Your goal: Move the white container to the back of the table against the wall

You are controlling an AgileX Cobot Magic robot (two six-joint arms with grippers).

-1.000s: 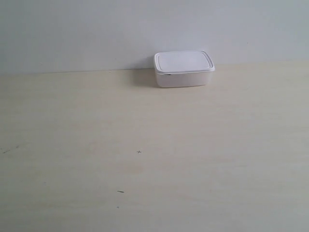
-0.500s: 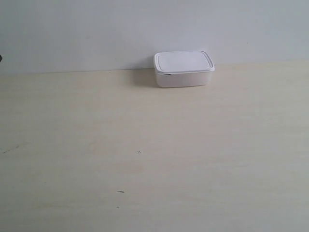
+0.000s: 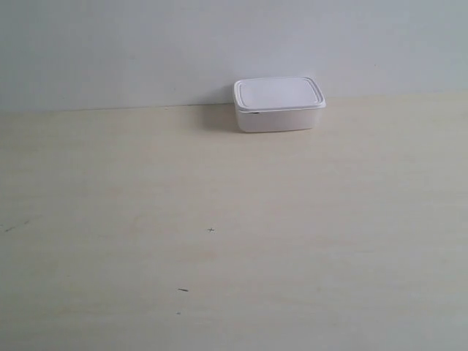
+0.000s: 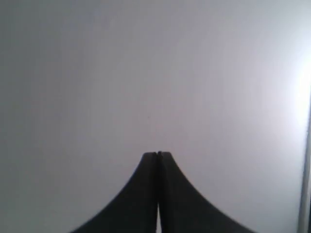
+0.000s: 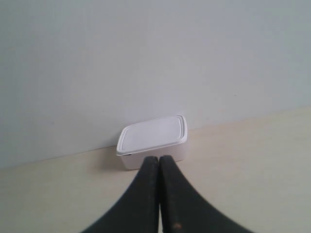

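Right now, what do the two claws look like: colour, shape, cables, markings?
Left claw: two matte black fingers, flat-tipped, flaring outward in smooth curves toward the base. Right claw: same black flared shape, plus a small brownish spot on one finger. No cables or lettering show; the arms are out of view.

Camera placement, three views.
Exterior view looks down across the table (image 3: pixel 234 219) to the wall (image 3: pixel 146 44). Right wrist view faces the same white container (image 3: pixel 278 102) and wall past the right claw (image 5: pixel 159 160). Left wrist view shows only blank grey beyond the left claw (image 4: pixel 157 155).
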